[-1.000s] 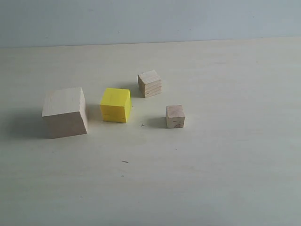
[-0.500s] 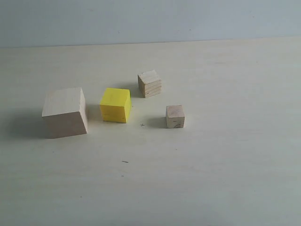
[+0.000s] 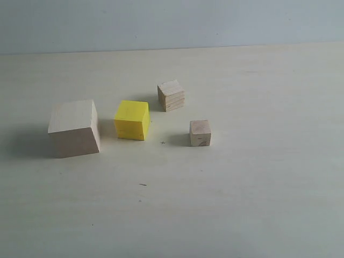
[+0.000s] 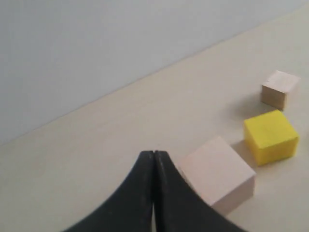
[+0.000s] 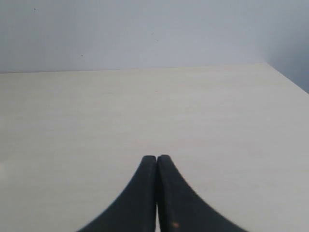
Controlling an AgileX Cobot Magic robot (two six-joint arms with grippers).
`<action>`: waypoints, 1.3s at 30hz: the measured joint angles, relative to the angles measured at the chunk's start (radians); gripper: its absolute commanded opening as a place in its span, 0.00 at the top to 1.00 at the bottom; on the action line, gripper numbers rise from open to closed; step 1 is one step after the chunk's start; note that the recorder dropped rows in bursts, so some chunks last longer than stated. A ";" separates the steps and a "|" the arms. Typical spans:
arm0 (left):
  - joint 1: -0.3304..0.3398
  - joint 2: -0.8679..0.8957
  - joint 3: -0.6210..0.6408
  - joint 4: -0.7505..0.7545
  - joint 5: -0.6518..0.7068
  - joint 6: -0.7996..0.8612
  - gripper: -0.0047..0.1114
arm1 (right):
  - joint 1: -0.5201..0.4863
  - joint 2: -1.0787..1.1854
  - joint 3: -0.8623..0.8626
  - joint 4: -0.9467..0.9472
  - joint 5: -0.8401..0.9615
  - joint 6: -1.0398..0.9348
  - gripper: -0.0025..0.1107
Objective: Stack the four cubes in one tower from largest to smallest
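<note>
Four cubes stand apart on the bench: the large wood cube at the left, the yellow cube just beside it, the small wood cube farther back, and the smallest wood cube to the right. The left hand, clenched on nothing, hangs near the large wood cube. The right hand, likewise clenched, faces the bench. No cube has shifted since the earlier frames.

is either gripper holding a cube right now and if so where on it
Nothing is held. The left gripper and the right gripper are both shut with nothing between the jaws.
</note>
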 measured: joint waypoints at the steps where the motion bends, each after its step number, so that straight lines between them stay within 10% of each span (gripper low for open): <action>1: -0.040 0.019 -0.005 -0.001 0.003 0.017 0.96 | 0.000 0.000 0.000 0.000 -0.003 0.000 0.98; 9: -0.256 0.118 -0.009 -0.005 -0.019 0.062 0.96 | 0.042 0.000 0.000 0.000 -0.022 0.000 0.98; 18: -0.277 0.122 -0.012 -0.009 -0.084 0.066 0.93 | 0.042 0.000 0.000 0.002 -0.022 0.000 0.98; 22: -0.277 0.127 -0.012 -0.002 -0.084 0.062 0.74 | 0.042 0.000 0.000 0.002 -0.024 0.000 0.98; 25: -0.277 0.146 -0.024 0.017 -0.067 0.062 0.19 | 0.042 0.000 0.000 0.002 -0.024 0.000 0.98; 27: -0.277 0.158 -0.036 0.019 -0.067 0.059 0.05 | 0.042 0.000 0.000 0.002 -0.024 0.000 0.98; 39: -0.277 0.158 -0.039 0.021 -0.089 0.032 0.05 | 0.042 0.000 0.000 0.025 -0.026 0.000 0.98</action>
